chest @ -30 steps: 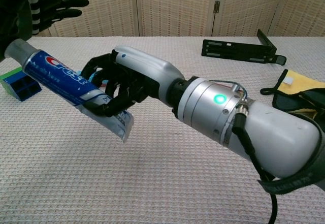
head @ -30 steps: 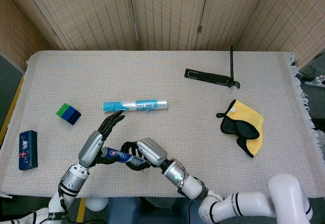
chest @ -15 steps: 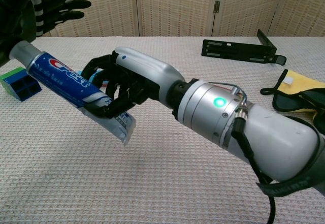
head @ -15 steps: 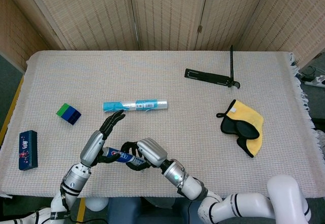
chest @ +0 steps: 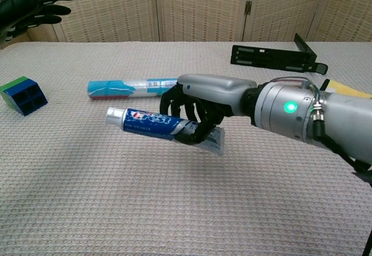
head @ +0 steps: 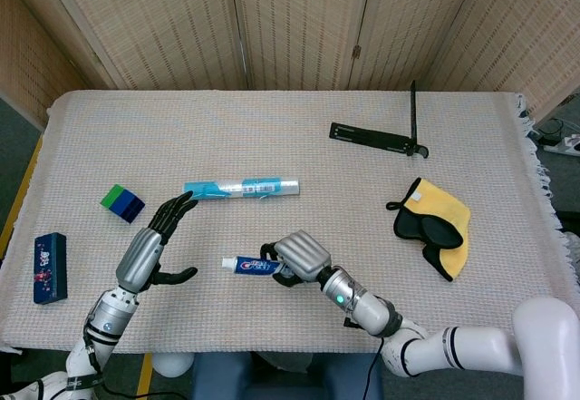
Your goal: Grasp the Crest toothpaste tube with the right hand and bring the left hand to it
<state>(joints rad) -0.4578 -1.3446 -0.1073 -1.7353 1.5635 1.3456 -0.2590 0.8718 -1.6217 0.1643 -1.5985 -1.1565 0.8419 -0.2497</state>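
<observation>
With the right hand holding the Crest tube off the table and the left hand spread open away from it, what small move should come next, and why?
Probably lower the right hand to lay the Crest toothpaste tube on the table. The right hand grips the tube near its crimped end, cap pointing toward the left hand, which is open, holds nothing and sits apart from the tube.

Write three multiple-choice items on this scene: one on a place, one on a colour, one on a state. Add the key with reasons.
1. Where is the Crest toothpaste tube?
A. lying beside the block
B. in the right hand
C. on the cloth

2. What colour is the cloth on the table's right side?
A. yellow and black
B. red
C. white

3. How is the left hand?
A. gripping the tube
B. holding the block
C. open, holding nothing

Key: B, its fingers wrap the tube above the table; A, yellow with black trim; C, fingers spread, apart from the tube.
</observation>
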